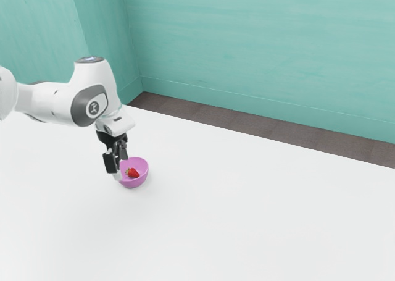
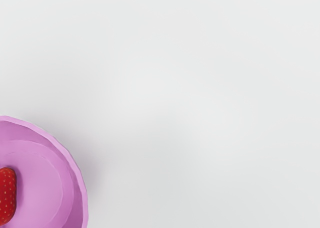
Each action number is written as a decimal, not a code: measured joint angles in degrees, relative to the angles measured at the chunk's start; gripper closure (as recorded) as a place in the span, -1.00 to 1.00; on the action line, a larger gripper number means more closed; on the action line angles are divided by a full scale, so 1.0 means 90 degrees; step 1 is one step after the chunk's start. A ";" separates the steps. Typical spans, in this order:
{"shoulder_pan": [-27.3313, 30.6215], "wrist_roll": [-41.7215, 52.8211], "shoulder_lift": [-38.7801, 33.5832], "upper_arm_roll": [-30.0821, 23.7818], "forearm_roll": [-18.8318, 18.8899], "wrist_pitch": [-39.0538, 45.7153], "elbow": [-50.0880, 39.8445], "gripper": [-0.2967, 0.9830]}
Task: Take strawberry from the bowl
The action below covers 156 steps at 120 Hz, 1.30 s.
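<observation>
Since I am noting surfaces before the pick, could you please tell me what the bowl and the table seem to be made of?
The bowl looks like smooth plastic with a satin sheen, judging by its even pink-purple colour; glazed ceramic is possible. The table seems laminate or painted board, matte and plain white, without visible grain.

Bowl (image 2: 42, 180) and strawberry (image 2: 7, 197) both partly beyond the wrist view's edge

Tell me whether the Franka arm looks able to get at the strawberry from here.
Probably yes: the strawberry lies uncovered in the open bowl, and the tool is near, though it likely must shift sideways over the bowl first.
</observation>
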 joint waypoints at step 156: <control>-0.0082 0.1575 0.1342 0.0363 -0.0172 0.0713 0.0857 -0.17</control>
